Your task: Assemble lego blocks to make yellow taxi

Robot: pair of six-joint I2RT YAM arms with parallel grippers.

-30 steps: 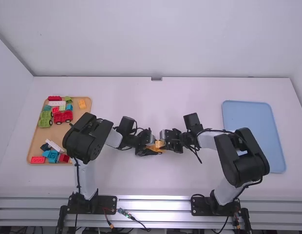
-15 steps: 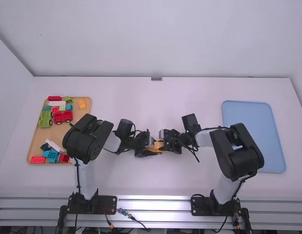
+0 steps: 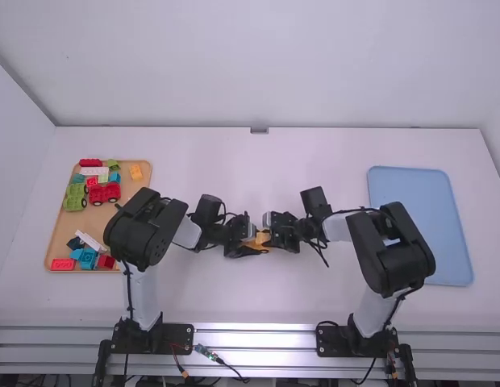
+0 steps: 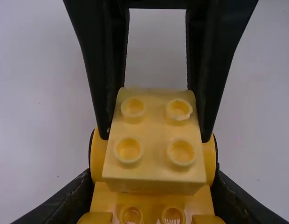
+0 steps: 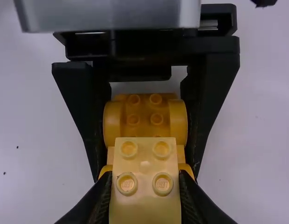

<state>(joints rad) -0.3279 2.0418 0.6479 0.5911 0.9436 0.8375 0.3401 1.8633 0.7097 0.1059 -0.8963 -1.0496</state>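
- The left gripper (image 5: 146, 178) pinches the orange chassis (image 5: 144, 116) by its wheeled sides, mid-table.
- The right gripper (image 4: 155, 138) pinches the yellow block (image 4: 154, 158) by its sides, over the chassis's right end.
- Done, as far as I can judge: wheels and base are one piece, and the block is lined up above it. I cannot tell whether the studs have locked.
- Left to do: likely press the block home, then let go, and perhaps add the orange block (image 3: 136, 172) at the far right corner of the wooden tray (image 3: 105, 226).
- Edges: the work sits well in from the table's (image 3: 314, 298) near and far edges, the wooden tray well apart to the left, the blue tray (image 3: 415, 210) to the right.
- Room: tight only between the grippers, whose fingers nearly meet; backing off rightward or straight up looks the safest way out.
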